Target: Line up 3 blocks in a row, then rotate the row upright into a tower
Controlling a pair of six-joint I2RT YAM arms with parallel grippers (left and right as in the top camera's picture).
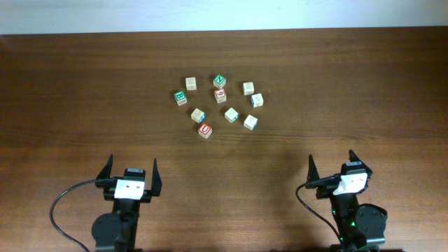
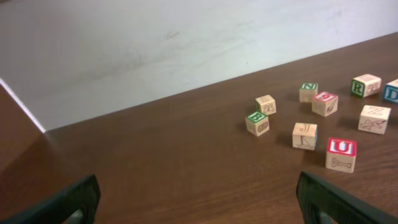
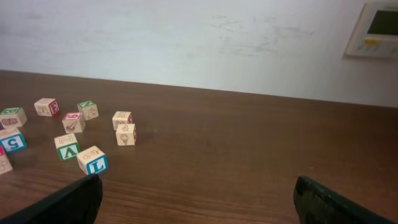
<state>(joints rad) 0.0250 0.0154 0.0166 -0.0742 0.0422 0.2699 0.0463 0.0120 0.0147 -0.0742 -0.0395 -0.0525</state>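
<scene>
Overhead view: the left claw (image 1: 131,166) hangs over the near left part of the surface (image 1: 84,91) with its jaws spread wide and nothing between them. The right claw (image 1: 332,159) sits at the near right, just as wide open and just as empty. In the left wrist view the two dark fingers (image 2: 68,202) frame the bottom corners with only bare wood between them. The right wrist view shows the same, its fingers (image 3: 336,202) apart over bare wood.

Well ahead of both claws, near the middle of the surface, lies a loose cluster of small wooden cubes, none touching either claw. The U block (image 1: 204,130) is the nearest cube of the cluster, with its red-framed face up. Just behind it and slightly left sits the blue-sided block (image 1: 198,115), pale on top, close to the U block but apart from it. To the right of that one, with a gap between, rests the pale block (image 1: 232,115).

Farther back come the red 6 block (image 1: 220,95), the green B block (image 1: 181,96) to its left and the green N block (image 1: 220,80) behind it. More pale cubes stand at the cluster's right and back. A white wall (image 3: 186,37) rises past the far edge, with a pale wall panel (image 3: 375,28) at its right.
</scene>
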